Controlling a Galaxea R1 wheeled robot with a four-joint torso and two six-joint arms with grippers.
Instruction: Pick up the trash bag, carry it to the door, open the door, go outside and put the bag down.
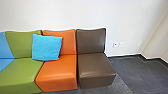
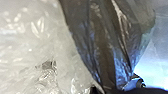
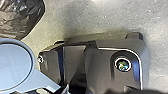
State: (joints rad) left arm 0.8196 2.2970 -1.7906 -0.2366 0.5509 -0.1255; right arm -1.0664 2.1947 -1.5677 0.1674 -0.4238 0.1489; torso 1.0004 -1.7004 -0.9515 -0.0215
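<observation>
**Trash bag in the left gripper, a row of coloured seats ahead**

On the robot's left side, the left gripper [image 2: 113,88] is clamped on the dark trash bag [image 2: 100,40], whose folds draw together into a narrow neck there. Pale, crinkled plastic [image 2: 30,42] shows beside the bag. Where the bag is relative to the orange seat, I cannot tell.

Ahead, the orange seat [image 1: 58,72] is the landmark. Left of it, beyond the green seat [image 1: 20,72], is a blue seat [image 1: 5,66]; the green one is directly beside the orange. A bright blue cushion [image 1: 47,47] leans across the backrests of the green and orange seats. Just right of the orange seat is a brown seat [image 1: 96,66]. Farther right are a wall outlet [image 1: 115,45] in the white wall [image 1: 130,20] and dark grey floor [image 1: 142,72].

On the robot's right side, I cannot tell whether the right gripper is released or clenched.
</observation>
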